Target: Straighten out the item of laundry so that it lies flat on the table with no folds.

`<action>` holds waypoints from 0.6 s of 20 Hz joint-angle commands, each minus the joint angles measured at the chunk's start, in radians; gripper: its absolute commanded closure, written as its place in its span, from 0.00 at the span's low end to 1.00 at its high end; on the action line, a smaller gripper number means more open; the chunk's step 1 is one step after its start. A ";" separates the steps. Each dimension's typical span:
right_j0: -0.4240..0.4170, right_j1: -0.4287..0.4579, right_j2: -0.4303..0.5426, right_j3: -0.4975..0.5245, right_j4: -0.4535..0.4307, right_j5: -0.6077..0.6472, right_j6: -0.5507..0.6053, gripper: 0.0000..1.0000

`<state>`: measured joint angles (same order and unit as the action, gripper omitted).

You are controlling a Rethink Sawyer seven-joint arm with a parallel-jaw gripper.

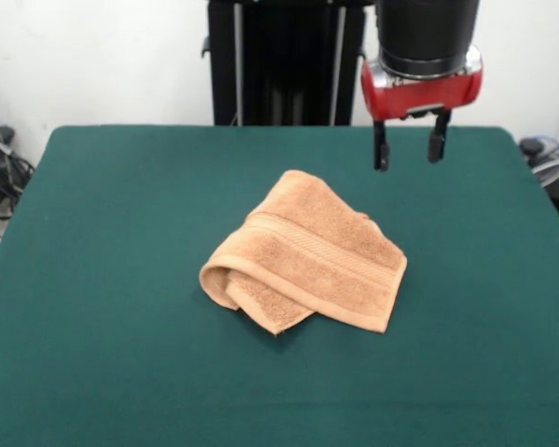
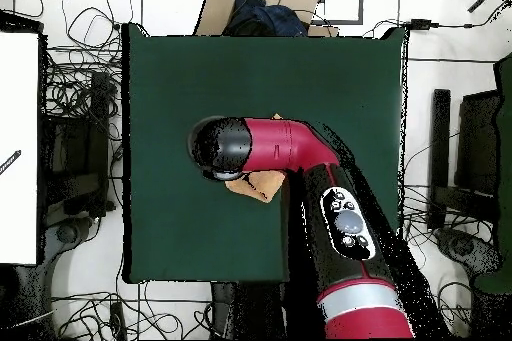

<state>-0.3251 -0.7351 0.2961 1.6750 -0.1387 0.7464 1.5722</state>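
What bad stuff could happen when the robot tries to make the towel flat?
The towel is folded over itself, with a rolled edge at the front. If the open gripper pinches several layers together, pulling might only drag the whole bundle across the table instead of unfolding it. The gripper hangs off to one side of the towel, not over it, so a straight drop would likely miss. From above, the arm hides most of the towel, which makes aiming harder.

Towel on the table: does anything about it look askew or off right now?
Yes. The towel is folded over on itself mid-table, one edge rolled under at its front left, lying askew. The gripper hangs above with fingers apart, holding nothing. No damage shows.
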 commanded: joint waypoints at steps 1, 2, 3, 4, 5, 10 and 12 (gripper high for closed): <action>-0.015 0.036 -0.007 -0.041 -0.077 0.002 0.010 0.00; -0.020 0.044 -0.003 -0.052 -0.078 0.009 -0.001 0.00; -0.025 0.052 0.001 -0.063 -0.079 0.016 -0.013 0.00; -0.031 0.062 0.007 -0.078 -0.080 0.024 -0.026 0.00; -0.036 0.074 0.012 -0.091 -0.082 0.032 -0.039 0.00; -0.065 0.091 0.022 -0.098 -0.088 0.033 -0.074 0.00; -0.076 0.098 0.024 -0.103 -0.095 0.035 -0.089 0.00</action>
<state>-0.3656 -0.6848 0.2965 1.5897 -0.1389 0.7464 1.5722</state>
